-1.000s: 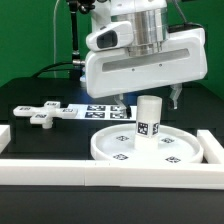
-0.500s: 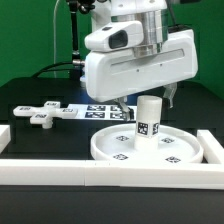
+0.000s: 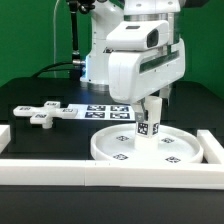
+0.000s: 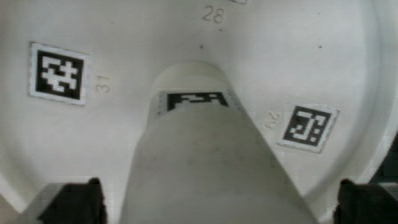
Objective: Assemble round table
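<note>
The large white rimmed disc (image 3: 110,152) lies flat at the front, with small square tags on it. The short white cylinder leg (image 3: 149,124) stands upright on the disc. My gripper (image 3: 150,104) is right above the leg, with its fingers down around the leg's top. In the wrist view the leg (image 4: 210,150) runs between the two dark fingertips (image 4: 79,200), with a gap on each side. The gripper (image 4: 217,202) is open. The disc (image 4: 125,40) fills the wrist view's background. The cross-shaped foot (image 3: 40,113) lies on the black table at the exterior view's left.
The marker board (image 3: 100,110) lies behind the disc. A long white border wall (image 3: 100,171) runs along the front, with side walls at the exterior view's left (image 3: 5,133) and right (image 3: 212,143). A green backdrop is behind.
My arm has turned, and the gripper is still over the leg's top. The leg, disc and foot have not moved.
</note>
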`<control>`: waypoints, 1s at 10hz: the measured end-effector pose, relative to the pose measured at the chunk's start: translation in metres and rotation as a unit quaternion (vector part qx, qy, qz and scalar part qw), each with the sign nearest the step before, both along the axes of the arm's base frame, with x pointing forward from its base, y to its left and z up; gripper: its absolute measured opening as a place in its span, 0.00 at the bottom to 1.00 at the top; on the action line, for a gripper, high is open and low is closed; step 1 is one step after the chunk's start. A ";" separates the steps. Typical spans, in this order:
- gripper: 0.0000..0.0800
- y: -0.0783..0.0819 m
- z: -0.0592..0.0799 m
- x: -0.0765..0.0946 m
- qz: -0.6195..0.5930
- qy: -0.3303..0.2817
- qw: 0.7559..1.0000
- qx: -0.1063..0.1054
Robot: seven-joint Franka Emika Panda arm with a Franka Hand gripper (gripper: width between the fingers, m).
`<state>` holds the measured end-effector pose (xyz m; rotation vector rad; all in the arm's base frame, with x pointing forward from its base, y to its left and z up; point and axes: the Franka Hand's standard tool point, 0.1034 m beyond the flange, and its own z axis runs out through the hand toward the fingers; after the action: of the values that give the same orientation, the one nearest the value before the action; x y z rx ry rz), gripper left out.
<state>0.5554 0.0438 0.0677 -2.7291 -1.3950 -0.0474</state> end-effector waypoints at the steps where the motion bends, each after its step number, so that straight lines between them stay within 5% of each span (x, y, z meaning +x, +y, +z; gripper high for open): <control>1: 0.81 -0.002 0.000 0.000 0.041 -0.003 0.999 -0.003; 5: 0.81 0.000 0.001 0.003 0.209 -0.020 0.977 -0.024; 10: 0.81 0.002 0.000 0.004 0.396 -0.028 0.916 -0.058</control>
<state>0.5595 0.0459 0.0674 -2.0301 -2.4579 0.0075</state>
